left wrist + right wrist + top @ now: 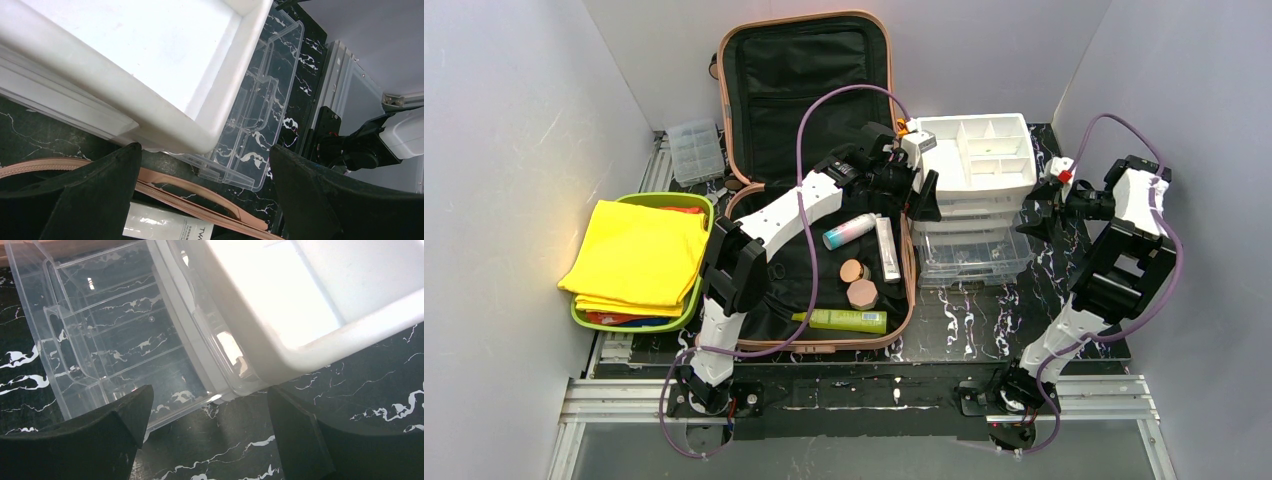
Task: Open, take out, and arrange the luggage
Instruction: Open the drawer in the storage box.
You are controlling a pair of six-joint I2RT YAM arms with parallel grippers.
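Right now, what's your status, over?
Left gripper, right gripper open, empty. Luggage open, toiletries inside. White organizer close beside both grippers.

Salmon-pink luggage, yellow cloth

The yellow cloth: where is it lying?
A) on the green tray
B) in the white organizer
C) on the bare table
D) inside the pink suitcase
A: the folded yellow cloth lies on top of the green tray, left of the open suitcase.
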